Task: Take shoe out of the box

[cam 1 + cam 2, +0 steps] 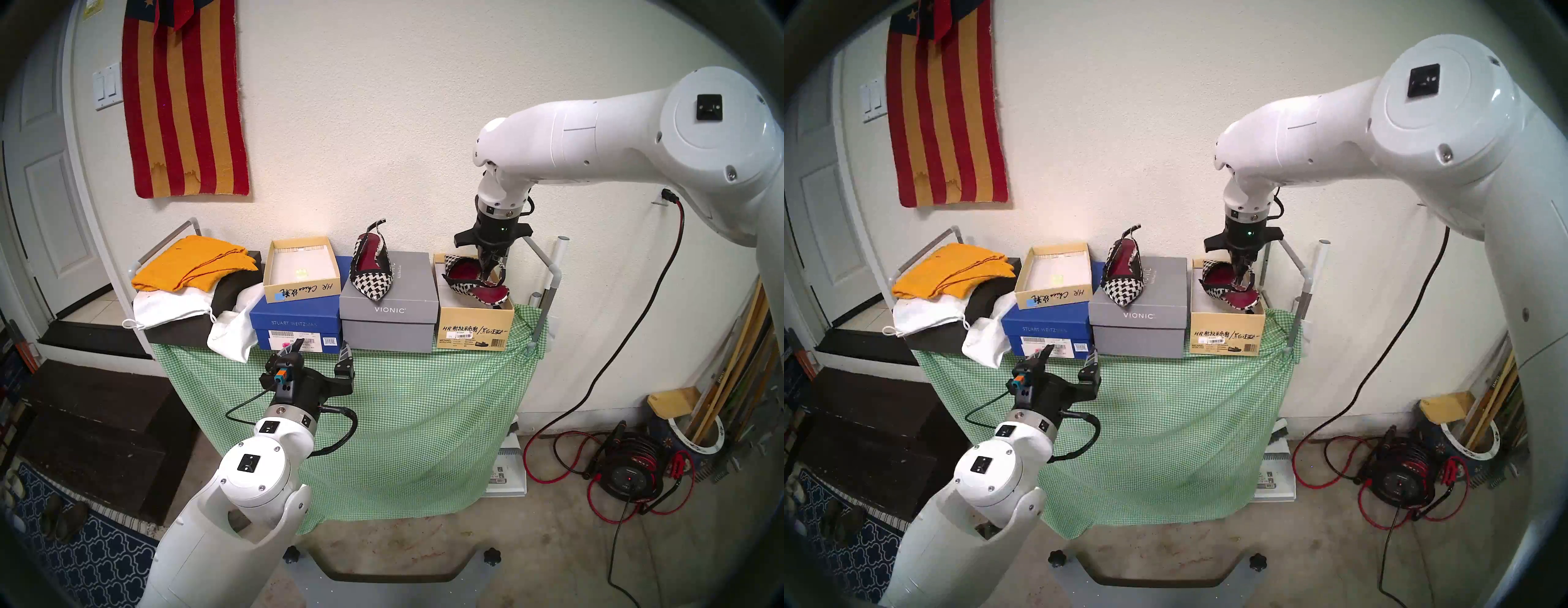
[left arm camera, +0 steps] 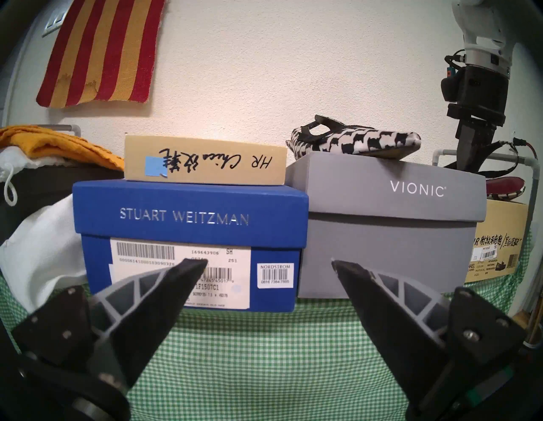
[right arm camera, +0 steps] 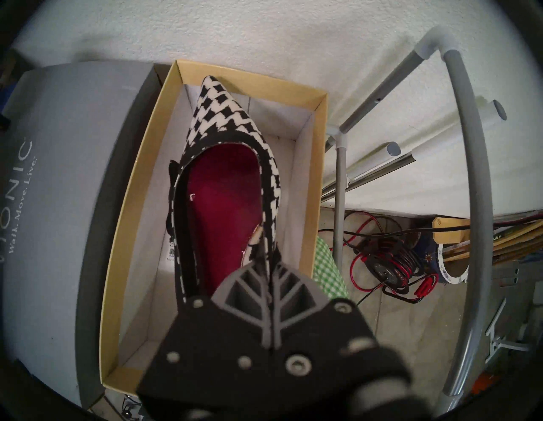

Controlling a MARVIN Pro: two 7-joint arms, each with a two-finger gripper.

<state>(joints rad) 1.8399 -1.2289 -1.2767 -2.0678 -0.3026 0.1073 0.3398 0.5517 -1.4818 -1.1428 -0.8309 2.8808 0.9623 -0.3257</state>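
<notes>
The tan box (image 1: 475, 329) with black handwriting stands at the right end of the table, also in the right wrist view (image 3: 138, 176). A black-and-white houndstooth shoe (image 1: 477, 286) with a red lining hangs tilted in its opening, partly above the rim. My right gripper (image 1: 492, 271) reaches down from above and is shut on the shoe's side edge near the heel (image 3: 271, 264); the shoe (image 3: 232, 123) points away from the wrist. My left gripper (image 1: 322, 352) hovers open and empty in front of the table edge (image 2: 269, 264).
A matching shoe (image 1: 373, 271) lies on the grey VIONIC box (image 1: 388, 314) just left of the tan box. Further left are a blue box (image 1: 297, 327) topped by a shallow tan box (image 1: 301, 276), and an orange cloth (image 1: 195, 263). A grey pipe rail (image 1: 547, 263) stands right of the box.
</notes>
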